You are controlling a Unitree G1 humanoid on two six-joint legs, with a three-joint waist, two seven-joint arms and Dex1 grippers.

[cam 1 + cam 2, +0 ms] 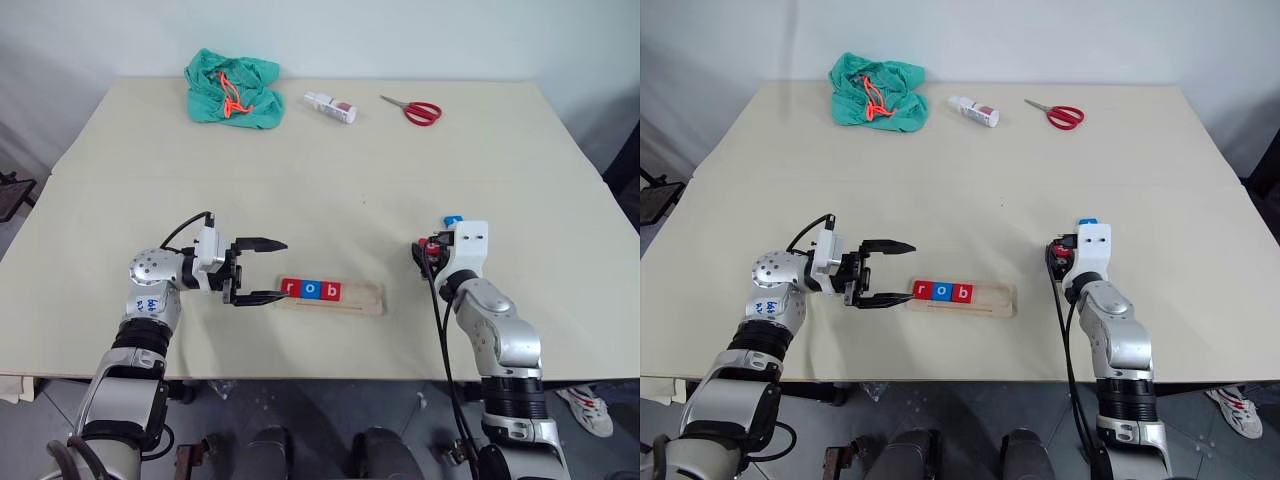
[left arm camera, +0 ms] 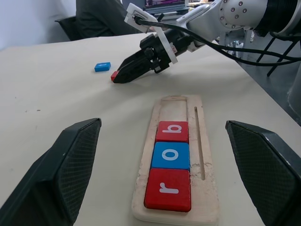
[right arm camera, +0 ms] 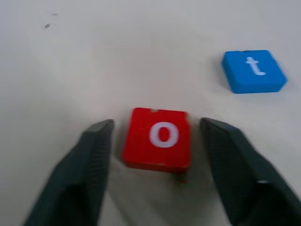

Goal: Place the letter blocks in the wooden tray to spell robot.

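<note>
The tray [image 1: 365, 299] holds r, o, b. The right gripper [image 3: 157, 141], jaws apart, straddles the red o [image 3: 158, 138] without gripping; the t [image 3: 254, 71] lies at its 1 o'clock. The left gripper [image 1: 262, 270] gapes empty.

In the wooden tray [image 2: 207, 155] three blocks read "r" on red [image 2: 168, 189], "o" on blue [image 2: 170, 156] and "b" on red [image 2: 172, 131]. On the table, a red block [image 3: 158, 138] shows "o"; at its 2 o'clock a blue block [image 3: 254, 71] shows "t".
</note>
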